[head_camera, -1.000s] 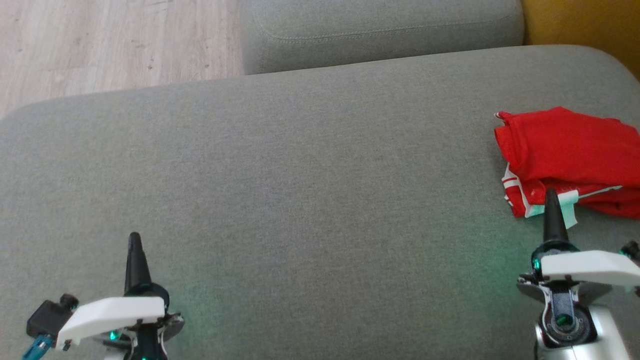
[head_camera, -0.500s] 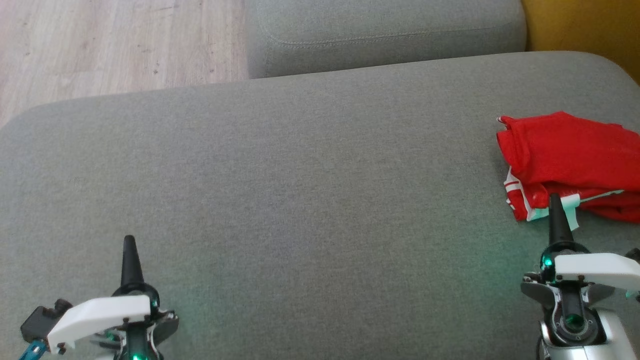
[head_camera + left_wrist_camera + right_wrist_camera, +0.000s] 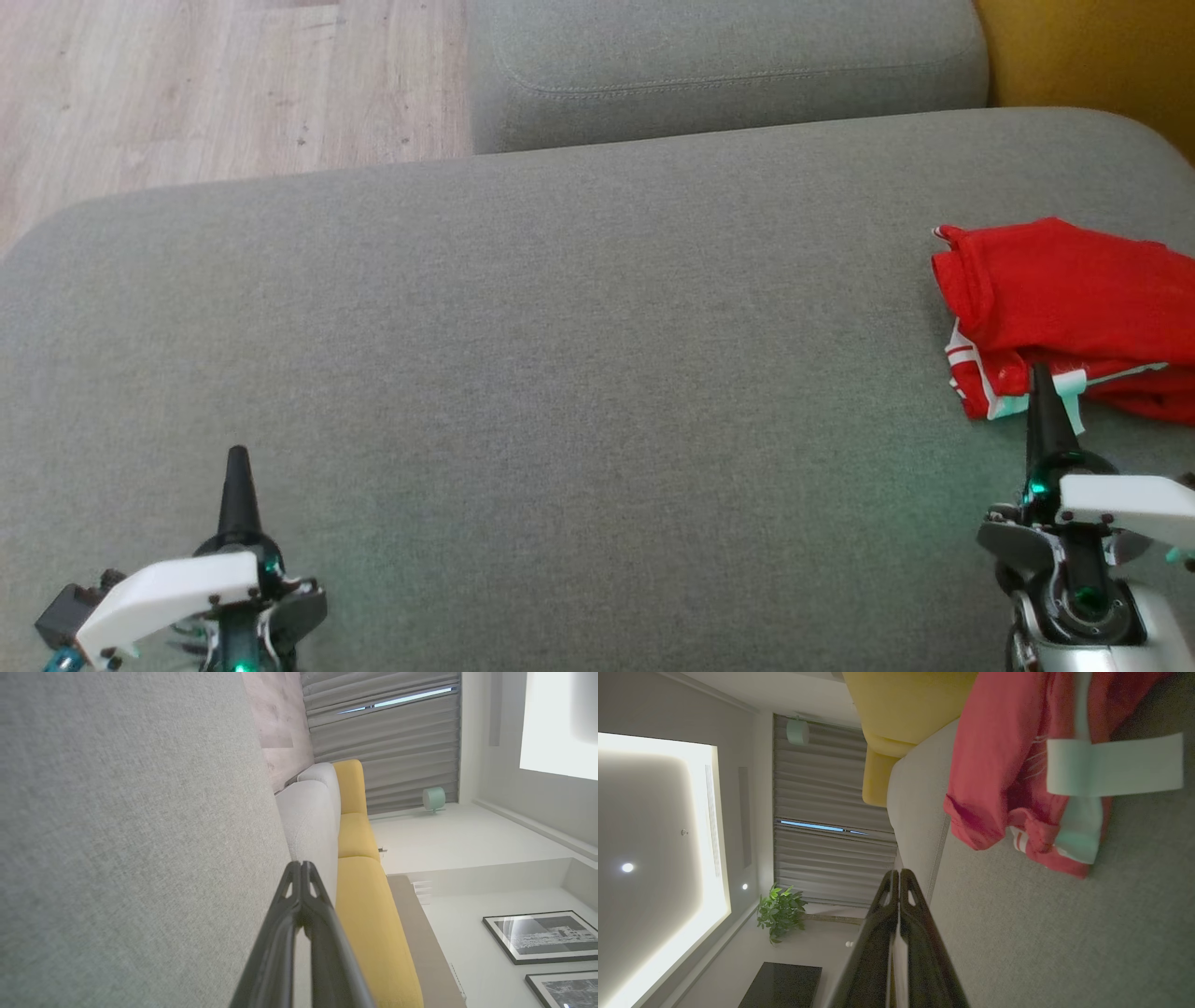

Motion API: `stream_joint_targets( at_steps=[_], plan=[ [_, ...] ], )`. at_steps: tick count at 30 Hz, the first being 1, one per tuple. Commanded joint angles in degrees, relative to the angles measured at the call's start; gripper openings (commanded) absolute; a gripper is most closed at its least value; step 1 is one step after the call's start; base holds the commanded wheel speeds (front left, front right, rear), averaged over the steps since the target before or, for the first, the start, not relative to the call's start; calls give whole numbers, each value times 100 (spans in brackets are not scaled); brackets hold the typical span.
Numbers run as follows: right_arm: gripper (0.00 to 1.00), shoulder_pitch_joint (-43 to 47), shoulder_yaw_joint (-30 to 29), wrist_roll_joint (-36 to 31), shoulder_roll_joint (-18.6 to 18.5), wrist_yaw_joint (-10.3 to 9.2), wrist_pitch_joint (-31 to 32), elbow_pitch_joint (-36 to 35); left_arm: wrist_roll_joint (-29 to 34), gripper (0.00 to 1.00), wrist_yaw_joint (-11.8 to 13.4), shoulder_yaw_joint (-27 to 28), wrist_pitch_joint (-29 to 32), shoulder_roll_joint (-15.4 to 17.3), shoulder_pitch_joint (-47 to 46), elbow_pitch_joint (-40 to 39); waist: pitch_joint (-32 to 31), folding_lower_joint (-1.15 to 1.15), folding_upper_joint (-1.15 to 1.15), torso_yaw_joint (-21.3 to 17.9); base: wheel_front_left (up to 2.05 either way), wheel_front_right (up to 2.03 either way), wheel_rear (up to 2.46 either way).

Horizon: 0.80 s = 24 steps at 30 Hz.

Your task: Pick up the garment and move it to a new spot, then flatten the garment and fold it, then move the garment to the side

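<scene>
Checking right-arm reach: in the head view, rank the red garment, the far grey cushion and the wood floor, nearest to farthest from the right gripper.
1. Red garment, at the right edge, right by the right gripper, whose fingers are shut.
2. Far grey cushion, top centre, beyond the seat.
3. Wood floor, top left corner.

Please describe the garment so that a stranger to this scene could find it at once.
Start at the wide grey cushion in front of the robot. At its right side lies the garment, a folded bundle just beyond the right gripper. It is bright red with white stripes and a pale label, unlike the plain grey fabric around it.
</scene>
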Motion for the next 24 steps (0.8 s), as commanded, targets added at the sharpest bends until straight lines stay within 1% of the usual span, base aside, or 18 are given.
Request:
stream_joint_targets(
  at_steps=[1, 16, 24],
  plan=[
    [0, -55, 66, 182, -119, -4, 48, -246, -141, 0, 7, 217, 45, 110, -275, -145, -7, 0, 0, 6, 0, 0, 0],
    [0, -1, -23, 1138, -116, -4, 305, -284, -983, 0, 8, 369, 307, 109, -294, -103, -89, 0, 0, 70, 0, 0, 0],
    [0, -1, -39, 1147, -106, -4, 323, -284, -990, 0, 8, 388, 325, 98, -296, -102, -91, 0, 0, 71, 0, 0, 0]
  ],
)
